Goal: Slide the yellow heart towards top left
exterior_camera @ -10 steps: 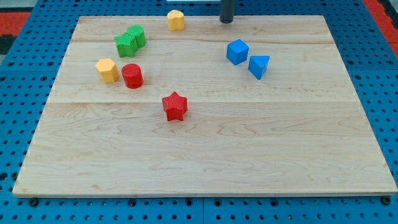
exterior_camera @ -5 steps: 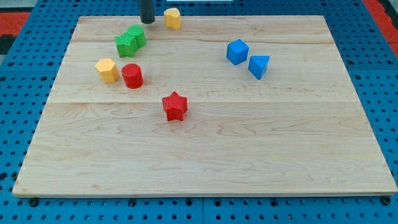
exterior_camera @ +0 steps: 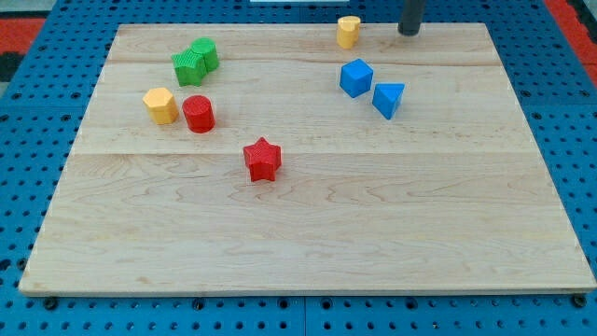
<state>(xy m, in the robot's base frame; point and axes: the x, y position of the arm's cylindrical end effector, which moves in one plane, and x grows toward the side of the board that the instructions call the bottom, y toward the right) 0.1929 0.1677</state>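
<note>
My tip sits at the far edge of the board, right of centre, a bare rod end holding nothing and touching no block. The yellow heart stands just to its left along that same far edge, apart from it, with clear wood between. To do this step well I judge the tip should close on the heart's right side and push level along the far edge toward the far left corner, keeping contact centred so the block does not spin off or slip over the edge. The path that way looks open; the green blocks lie nearer the left and slightly in from the edge. The heart itself is small, warm yellow, upright, its lobes barely readable at this size, with a shaded right face.
</note>
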